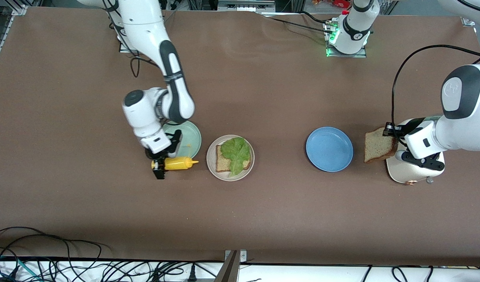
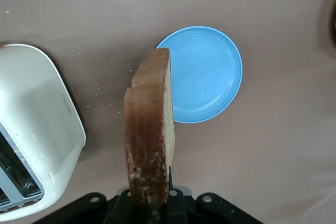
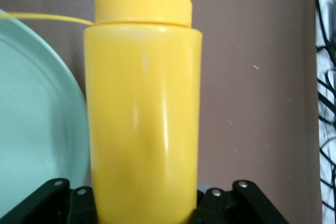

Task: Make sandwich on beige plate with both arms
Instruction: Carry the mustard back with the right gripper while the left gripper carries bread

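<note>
Lettuce (image 1: 236, 153) lies on one bread slice (image 1: 223, 162) in the beige plate (image 1: 212, 156); the mint-green plate (image 1: 192, 135) and the blue plate (image 1: 329, 149) hold nothing. Three plates sit on the brown table (image 1: 263, 90), plus a cream toaster (image 1: 414, 172). The left gripper (image 1: 389, 131) is clenched on a second bread slice (image 1: 378, 145) beside the blue plate. The right gripper (image 1: 158, 166) grasps a yellow mustard bottle (image 1: 178, 163) near the mint-green plate.

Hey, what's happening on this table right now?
A sandwich is half built: the beige plate holds a bread slice topped with lettuce. The left gripper holds a second bread slice beside the toaster. The right gripper holds a yellow squeeze bottle next to the mint-green plate.
</note>
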`<act>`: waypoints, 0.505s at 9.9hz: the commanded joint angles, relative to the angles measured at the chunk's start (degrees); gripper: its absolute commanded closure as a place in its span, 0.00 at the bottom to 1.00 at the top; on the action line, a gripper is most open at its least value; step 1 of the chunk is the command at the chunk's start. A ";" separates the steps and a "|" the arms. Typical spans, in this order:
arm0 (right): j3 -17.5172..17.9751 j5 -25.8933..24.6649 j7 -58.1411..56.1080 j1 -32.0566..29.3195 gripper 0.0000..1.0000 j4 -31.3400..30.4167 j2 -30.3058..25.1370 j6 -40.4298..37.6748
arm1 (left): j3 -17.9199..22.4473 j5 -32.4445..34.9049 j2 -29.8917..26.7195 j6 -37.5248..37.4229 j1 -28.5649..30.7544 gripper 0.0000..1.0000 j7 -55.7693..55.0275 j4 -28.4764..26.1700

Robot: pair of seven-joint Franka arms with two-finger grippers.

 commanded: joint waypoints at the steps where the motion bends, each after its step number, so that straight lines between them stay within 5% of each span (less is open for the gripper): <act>1: -10.62 -0.87 -1.14 -0.06 1.00 -0.46 -4.95 -19.10 | 0.12 0.60 0.49 -0.68 -0.03 1.00 -0.48 1.34; 3: -20.91 -0.17 -1.15 -0.59 1.00 -0.28 -5.30 -37.30 | 0.12 0.51 0.58 -0.68 -0.03 1.00 -0.48 1.34; 5: -23.33 3.32 -1.49 -8.27 1.00 -0.80 -5.13 -52.86 | 0.12 0.51 0.58 -0.68 -0.03 1.00 -0.48 1.34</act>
